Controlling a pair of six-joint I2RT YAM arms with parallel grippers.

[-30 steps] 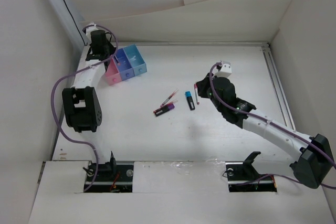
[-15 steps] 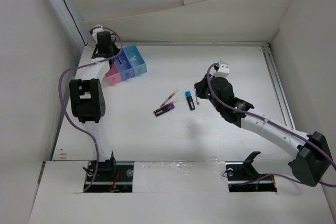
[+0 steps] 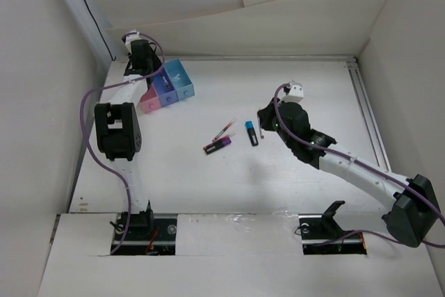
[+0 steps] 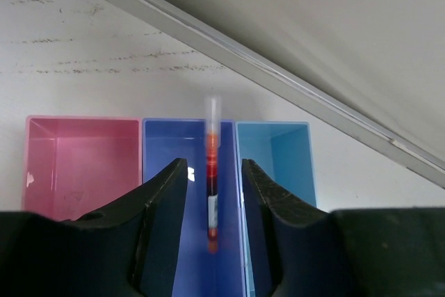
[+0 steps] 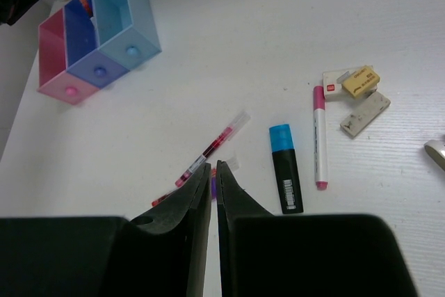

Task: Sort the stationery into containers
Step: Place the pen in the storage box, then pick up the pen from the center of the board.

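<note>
Red pen (image 4: 211, 145) between side walls of purple bin (image 4: 161, 145); left hand (image 4: 208, 166) released, right hand (image 5: 211, 166) clenched.

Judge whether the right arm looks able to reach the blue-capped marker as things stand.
Probably yes. The blue-capped marker lies flat on open table close beside the right tool, with nothing over it; the pink pen beside it lies apart.

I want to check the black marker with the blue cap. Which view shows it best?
Right wrist view: the black blue-capped marker lies close, whole, its white label visible. Top external view shows it small; left wrist view misses it.
</note>
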